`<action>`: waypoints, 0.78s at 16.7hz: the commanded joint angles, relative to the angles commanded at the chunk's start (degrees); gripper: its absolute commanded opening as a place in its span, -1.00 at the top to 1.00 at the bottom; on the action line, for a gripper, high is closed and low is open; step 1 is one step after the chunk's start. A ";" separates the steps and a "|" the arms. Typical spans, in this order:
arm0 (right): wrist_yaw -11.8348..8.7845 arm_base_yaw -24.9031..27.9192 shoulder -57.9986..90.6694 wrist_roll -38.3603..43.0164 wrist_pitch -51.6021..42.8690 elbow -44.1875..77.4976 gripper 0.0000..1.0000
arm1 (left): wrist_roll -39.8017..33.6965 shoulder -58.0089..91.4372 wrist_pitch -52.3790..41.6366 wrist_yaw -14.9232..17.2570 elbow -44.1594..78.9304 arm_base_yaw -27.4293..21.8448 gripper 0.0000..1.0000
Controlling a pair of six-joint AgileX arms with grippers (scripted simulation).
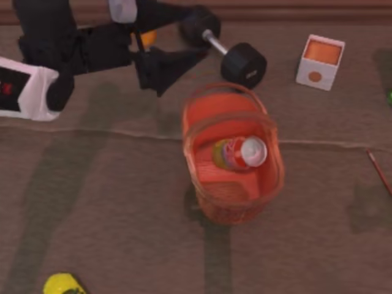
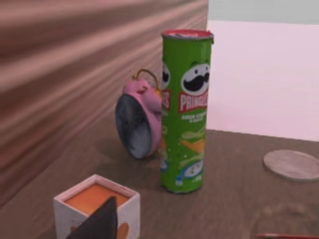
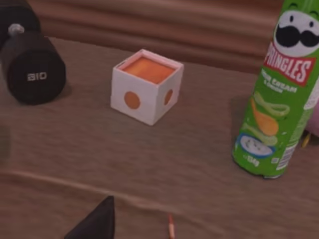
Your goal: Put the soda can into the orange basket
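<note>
The soda can [image 1: 242, 153] lies tilted inside the orange basket [image 1: 202, 131] at the table's middle, silver top toward the right, red and green body showing. My left gripper [image 1: 180, 72] hovers up and left of the basket, apart from it, open and holding nothing. One dark fingertip [image 2: 102, 219] shows in the left wrist view. My right arm is outside the top view. In the right wrist view its dark fingertip [image 3: 97, 221] hangs over bare table, open, with nothing between the fingers.
A black dumbbell [image 1: 223, 46] lies just behind the basket. A white cube box [image 1: 320, 61] with an orange top stands at the back right. Farther right are a green Pringles tube [image 2: 184, 109], a pink alarm clock [image 2: 139, 119], a round coaster [image 2: 291, 164] and a red pencil [image 1: 380, 171].
</note>
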 joint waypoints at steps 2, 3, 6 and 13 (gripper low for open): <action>0.09 2.64 9.84 -4.22 -7.03 9.65 -1.00 | -1.72 -8.91 -3.62 -4.90 -3.28 1.78 -1.00; 0.15 4.09 15.43 -6.53 -10.79 15.24 -1.00 | -2.56 -14.40 -5.82 -7.87 -5.40 2.80 -1.00; 0.34 8.81 33.90 -14.08 -22.68 34.68 -1.00 | -4.38 -31.79 -12.67 -17.14 -12.54 5.71 -1.00; 0.81 20.44 76.56 -32.41 -50.15 83.14 -1.00 | -4.69 -74.61 -30.30 -40.22 -34.22 11.41 -1.00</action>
